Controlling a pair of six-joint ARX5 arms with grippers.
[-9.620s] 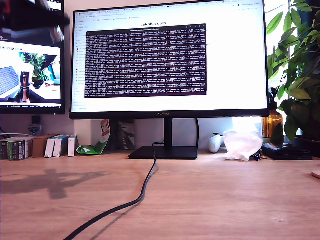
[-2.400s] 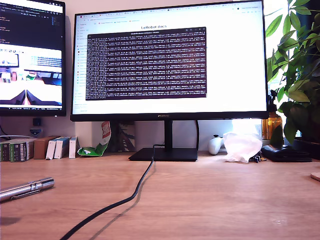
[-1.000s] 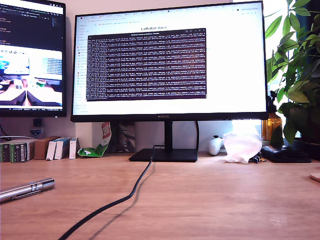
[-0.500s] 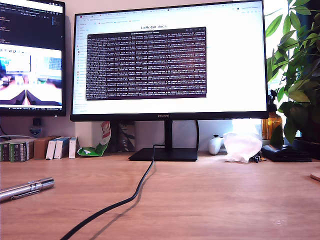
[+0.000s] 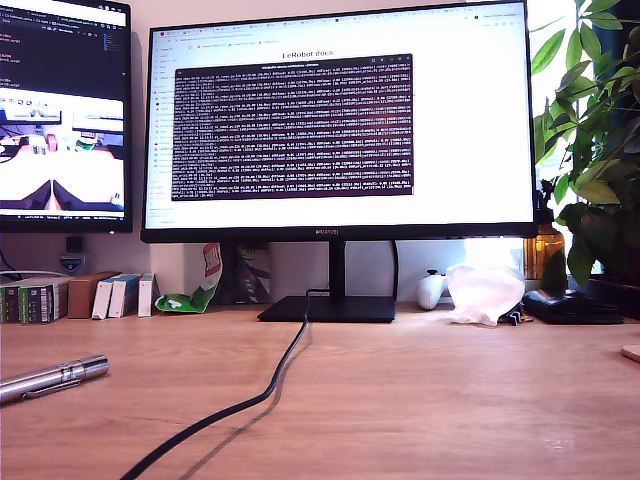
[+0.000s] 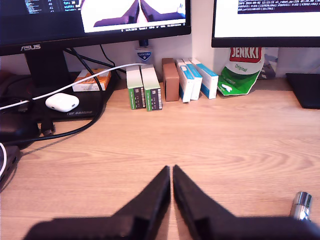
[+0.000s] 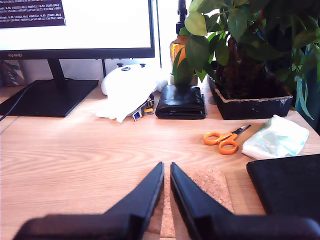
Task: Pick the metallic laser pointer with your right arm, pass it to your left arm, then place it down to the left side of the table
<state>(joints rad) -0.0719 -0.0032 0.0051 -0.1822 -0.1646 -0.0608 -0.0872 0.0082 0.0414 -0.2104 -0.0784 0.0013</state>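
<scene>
The metallic laser pointer [image 5: 55,378] lies flat on the wood-grain table [image 5: 450,400] near the exterior view's left edge, with nothing touching it. Only its round silver end [image 6: 302,205] shows in the first wrist view, off to one side of my first gripper [image 6: 172,170], which is shut and empty just above the table. My second gripper [image 7: 166,167] is also shut and empty, hovering over a cork mat [image 7: 205,189]. Neither arm appears in the exterior view.
A black cable [image 5: 250,400] runs from the monitor stand [image 5: 327,307] toward the table's front. Small boxes [image 6: 150,87] and an earbud case [image 6: 62,102] line the back. Near the second gripper are orange scissors [image 7: 225,140], a wallet [image 7: 181,102], a potted plant [image 7: 250,100] and a dark slab [image 7: 287,185].
The pointer now lies on the table where, 9.6 s ago, only an arm's shadow fell. Over the last second it has stayed put; only the screens' contents changed.
</scene>
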